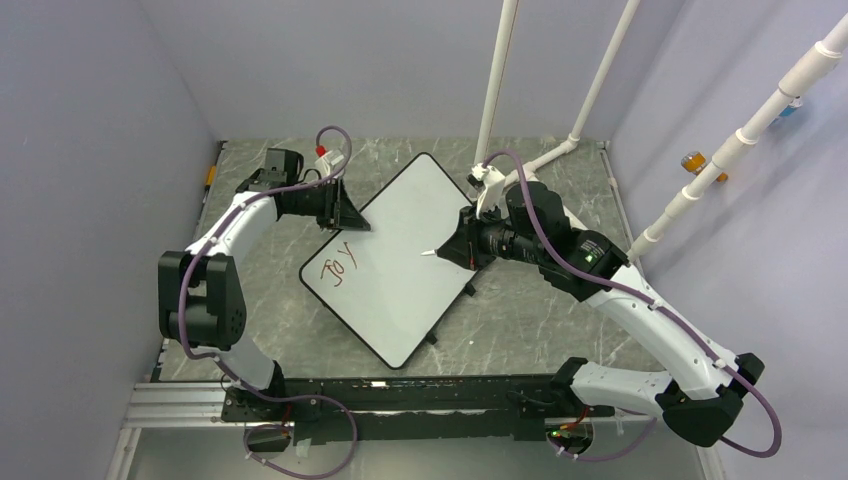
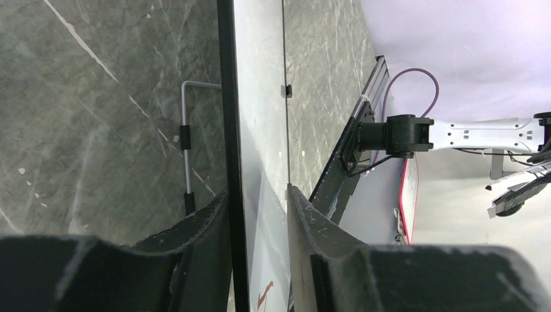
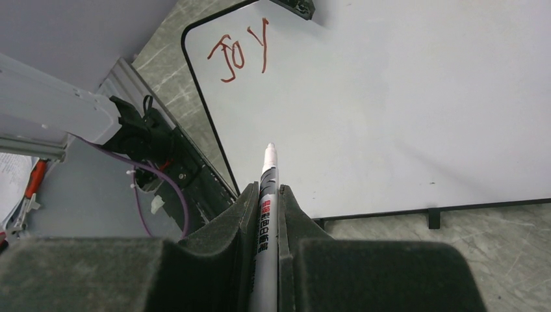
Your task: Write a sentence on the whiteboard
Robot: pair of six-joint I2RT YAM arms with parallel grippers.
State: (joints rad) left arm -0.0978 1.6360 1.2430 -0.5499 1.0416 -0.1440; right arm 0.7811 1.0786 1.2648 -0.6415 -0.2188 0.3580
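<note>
Top external: pipes [image 1: 497, 80] beyond whiteboard [image 1: 410, 270] (white)

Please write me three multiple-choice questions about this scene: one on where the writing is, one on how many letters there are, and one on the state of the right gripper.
1. Where on the whiteboard is the writing?
A. the centre
B. near its left corner in the top view
C. the far corner

2. How many letters are written?
A. one
B. three
C. six

3. The right gripper is:
A. open and empty
B. clamped on the board's rim
C. shut on a marker

Answers: 1 B, the letters sit by the left corner; 2 B, it reads "JOY"; 3 C, its fingers pinch the marker's barrel.
</note>
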